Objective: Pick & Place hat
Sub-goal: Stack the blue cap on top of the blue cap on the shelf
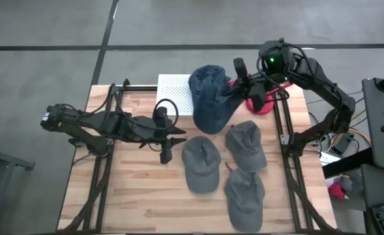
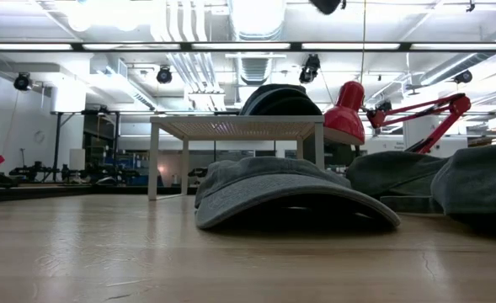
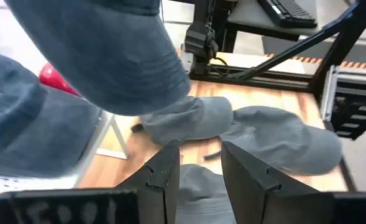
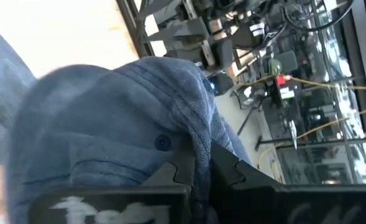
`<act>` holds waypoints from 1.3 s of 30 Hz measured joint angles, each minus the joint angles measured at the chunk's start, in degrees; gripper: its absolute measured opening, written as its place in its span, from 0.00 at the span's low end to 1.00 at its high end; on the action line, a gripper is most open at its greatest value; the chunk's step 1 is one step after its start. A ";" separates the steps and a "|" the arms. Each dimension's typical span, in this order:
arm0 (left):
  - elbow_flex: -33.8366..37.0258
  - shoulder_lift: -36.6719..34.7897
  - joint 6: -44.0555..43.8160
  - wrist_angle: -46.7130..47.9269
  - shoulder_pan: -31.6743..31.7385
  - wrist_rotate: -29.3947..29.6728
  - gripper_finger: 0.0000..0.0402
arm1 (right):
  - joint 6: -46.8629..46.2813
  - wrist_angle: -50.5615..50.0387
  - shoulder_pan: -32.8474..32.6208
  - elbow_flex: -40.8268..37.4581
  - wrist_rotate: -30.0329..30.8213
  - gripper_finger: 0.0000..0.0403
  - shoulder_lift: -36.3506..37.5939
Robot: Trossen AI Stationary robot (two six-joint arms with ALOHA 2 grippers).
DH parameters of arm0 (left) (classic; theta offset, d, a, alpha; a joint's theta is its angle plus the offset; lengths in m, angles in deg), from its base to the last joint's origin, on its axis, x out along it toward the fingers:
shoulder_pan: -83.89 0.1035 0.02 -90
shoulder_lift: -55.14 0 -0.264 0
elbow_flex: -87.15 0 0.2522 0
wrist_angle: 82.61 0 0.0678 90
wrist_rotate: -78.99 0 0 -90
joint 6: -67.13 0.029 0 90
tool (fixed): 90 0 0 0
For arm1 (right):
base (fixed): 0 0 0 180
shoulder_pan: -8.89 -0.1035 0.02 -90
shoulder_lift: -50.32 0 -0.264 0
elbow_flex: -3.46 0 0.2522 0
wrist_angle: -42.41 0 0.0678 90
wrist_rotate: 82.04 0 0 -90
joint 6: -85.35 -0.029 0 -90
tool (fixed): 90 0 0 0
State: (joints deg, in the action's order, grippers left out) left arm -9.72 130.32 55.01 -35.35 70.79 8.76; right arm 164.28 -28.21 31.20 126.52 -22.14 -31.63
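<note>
Blue hat (image 1: pixel 208 98) in right gripper (image 1: pixel 234 93), overhanging white rack (image 1: pixel 173 91).

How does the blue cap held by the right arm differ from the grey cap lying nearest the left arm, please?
The blue denim-like cap is blue; the grey fabric cap is grey. The blue cap is pinched in the right end effector and hangs at the white perforated stand; the grey cap lies flat on the wooden table, untouched, just beyond the open left end effector. Both are soft, brimmed caps.
</note>
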 joint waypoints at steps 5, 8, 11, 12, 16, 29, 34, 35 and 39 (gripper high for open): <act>0.00 0.00 2.01 0.00 0.02 0.10 0.28 | 3.09 0.02 2.92 -0.04 -0.45 0.02 -2.24; 0.00 0.00 3.32 0.00 0.01 0.10 0.28 | 5.03 0.11 4.39 -0.04 -0.45 0.02 -4.05; 0.00 0.00 4.77 0.01 0.01 0.09 0.28 | 6.39 0.24 5.48 -0.07 -0.47 0.02 -6.03; 0.00 0.00 5.16 0.02 0.01 0.09 0.28 | 7.23 0.24 5.95 -0.07 -0.49 0.02 -6.61; 0.00 0.00 6.61 0.07 0.01 0.08 0.28 | 9.29 0.48 7.55 0.15 -0.49 0.02 -8.59; 0.00 -0.13 9.35 0.48 0.22 0.08 0.28 | 14.12 -0.17 14.88 6.86 -9.21 0.02 -14.16; 0.00 -0.22 10.39 0.45 0.28 0.07 0.28 | 14.50 -2.80 17.41 9.68 -9.61 0.02 -16.55; 0.00 -0.25 11.00 0.43 0.28 0.08 0.28 | 14.82 -4.11 17.87 10.39 -9.76 0.02 -17.21; 0.00 -0.31 14.08 -0.43 0.37 0.40 0.28 | 18.57 -11.19 19.24 13.50 -12.23 0.02 -20.08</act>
State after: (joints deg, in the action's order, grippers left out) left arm -9.72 130.01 69.09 -35.78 71.16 9.17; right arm 182.85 -39.41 50.44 140.02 -34.37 -51.71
